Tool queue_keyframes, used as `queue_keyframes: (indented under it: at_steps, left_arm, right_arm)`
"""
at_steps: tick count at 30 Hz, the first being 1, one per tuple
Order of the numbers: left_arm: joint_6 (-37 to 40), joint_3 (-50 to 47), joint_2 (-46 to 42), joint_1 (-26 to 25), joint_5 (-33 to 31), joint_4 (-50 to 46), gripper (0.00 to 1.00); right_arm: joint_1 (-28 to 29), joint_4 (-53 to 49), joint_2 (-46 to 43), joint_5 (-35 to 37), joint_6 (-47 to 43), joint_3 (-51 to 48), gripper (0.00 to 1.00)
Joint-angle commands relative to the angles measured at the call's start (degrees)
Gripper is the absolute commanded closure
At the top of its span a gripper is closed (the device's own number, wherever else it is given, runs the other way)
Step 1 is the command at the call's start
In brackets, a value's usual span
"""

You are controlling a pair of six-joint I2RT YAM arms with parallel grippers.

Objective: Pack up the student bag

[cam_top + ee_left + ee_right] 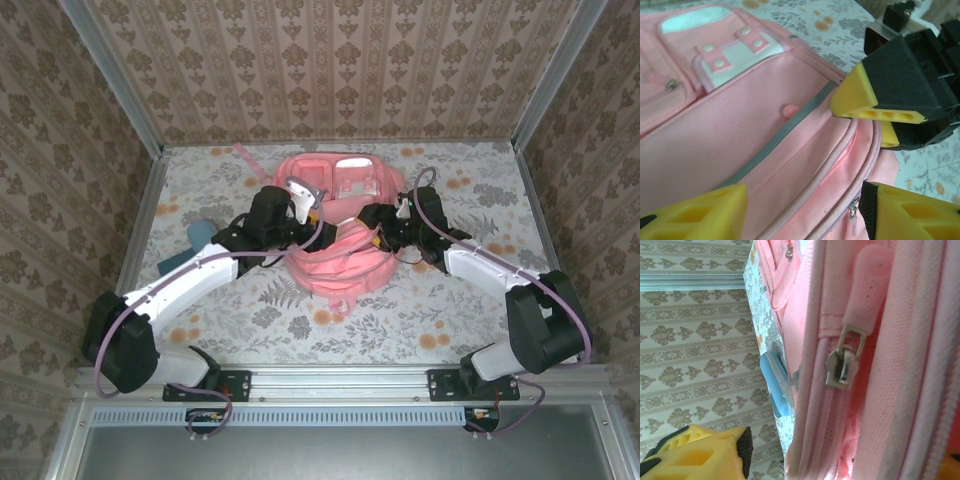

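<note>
A: Starting at the left gripper [805, 206]: spread wide, clasping nothing, hanging just over the student bag [740, 125]. Straight beneath, pink cloth and a grey stripe [790, 131].

B: And at the right gripper [875, 125]?

A: Parted, astride the bag's zipped edge. Touching cloth on top with one yellow finger, tucked behind the rim with the other. Pinching or merely straddling, cannot tell.

B: Progress, then?

A: Early, by the look of it. Lying flat on the table [400, 310], between both grippers. Between the left jaws, a slit of brighter pink lining along the zip, so probably part open. Out past the left arm's outer side, a blue item [200, 232] resting on the table, not inside. Likely left: widening the mouth, loading, zipping shut. Cannot see any contents.

B: Differences between views?

A: From the right wrist, close on the zip slider [841, 367] and its pink pull tab [867, 285], right between those jaws; from overhead, too small to make out. From the left wrist, the front pocket [735, 50] with white patches, beyond the fingers. From overhead, the whole layout: both arms converging on the bag, blue item well apart from the right gripper.
</note>
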Motion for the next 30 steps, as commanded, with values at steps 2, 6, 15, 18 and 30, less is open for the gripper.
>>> queue_keyframes:
  at_steps: [2,6,15,18,30]
  left_arm:
    - [-12.1,-1.2,-0.9,-1.6,-0.3,-6.3,0.37]
    - [-17.0,-1.4,-0.1,-4.7,0.7,-7.9,0.37]
    - [-19.6,-1.7,4.4,-9.3,0.8,-4.9,0.53]
    - [-20.4,-2.0,5.5,-9.3,0.5,-4.6,0.59]
    - [-20.8,-1.6,9.6,-9.4,-3.0,-2.8,0.65]
  right_arm:
    - [0.5,2.2,1.5,-1.0,0.5,2.8,0.52]
    - [0.9,2.0,2.4,-1.7,0.2,3.9,0.62]
    - [1.6,1.2,2.1,-1.8,-0.2,4.8,0.71]
    - [1.7,0.8,1.7,-1.7,-0.2,4.8,0.72]
    - [2.3,1.0,1.1,-2.2,1.0,4.4,0.75]
